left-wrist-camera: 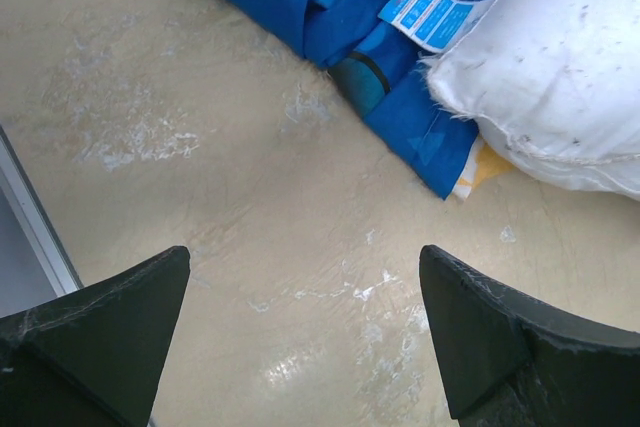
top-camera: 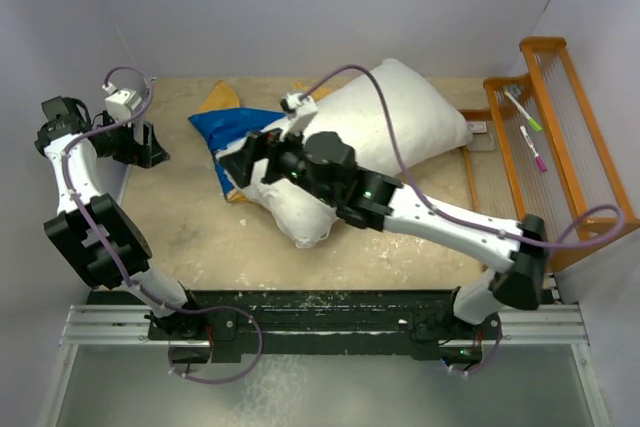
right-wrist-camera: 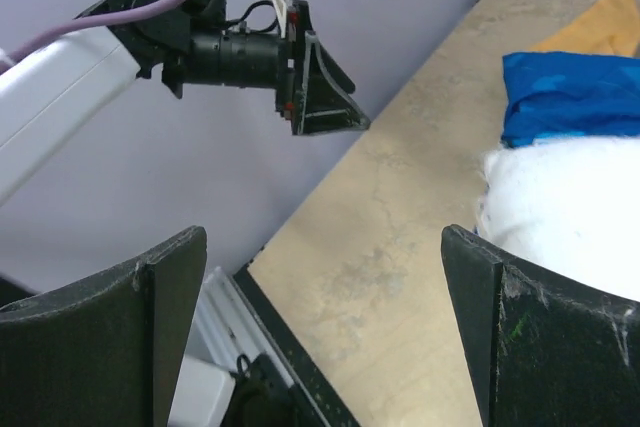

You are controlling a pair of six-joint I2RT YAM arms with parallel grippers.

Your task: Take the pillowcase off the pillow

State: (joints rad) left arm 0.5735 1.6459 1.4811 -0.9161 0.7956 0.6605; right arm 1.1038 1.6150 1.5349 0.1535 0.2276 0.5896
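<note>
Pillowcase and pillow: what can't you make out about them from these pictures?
- Top view: the right arm covers where the pillowcase meets the pillow, so whether the pillow's end is inside it is hidden.
- Left wrist view: the print on the label is too small to read.
- Right wrist view: the frame edge cuts off most of both.

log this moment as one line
left gripper open over table | right gripper open, empty, near pillow | pillowcase partly under pillow, edges sticking out
</note>
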